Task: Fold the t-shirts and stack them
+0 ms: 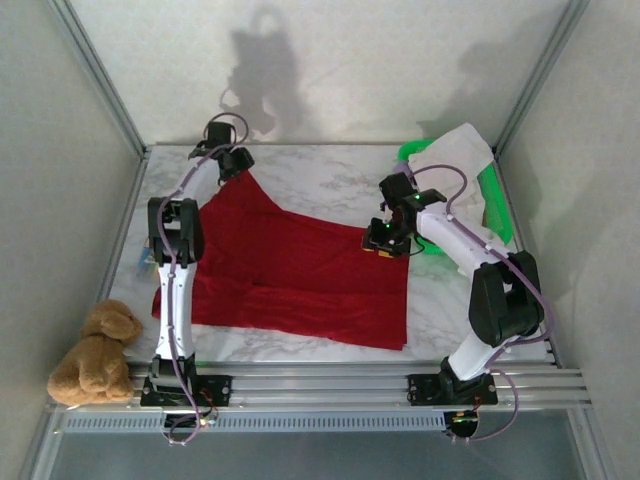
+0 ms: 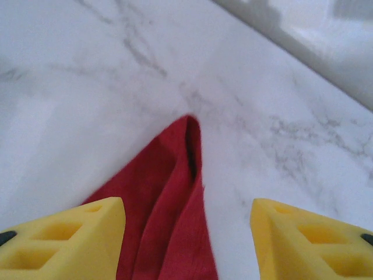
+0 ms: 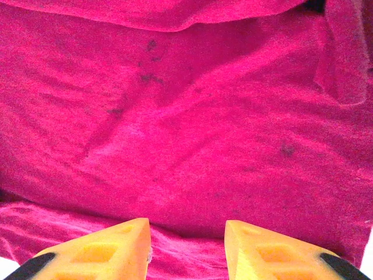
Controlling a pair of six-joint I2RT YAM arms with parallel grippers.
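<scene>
Red t-shirt (image 1: pixel 300 270) is spread mostly flat on desk (image 1: pixel 330 180). Its far-left corner tapers to a creased point between the spread left gripper (image 2: pixel 186 210). Right gripper (image 3: pixel 186 227) is spread over its right edge, contact unclear. White t-shirt (image 1: pixel 462 150) is heaped in basket (image 1: pixel 495 205).

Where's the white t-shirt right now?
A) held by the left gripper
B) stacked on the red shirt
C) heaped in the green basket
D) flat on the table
C: the white t-shirt sits bunched on the green basket at the far right corner, while the red t-shirt lies spread on the table by itself.
</scene>
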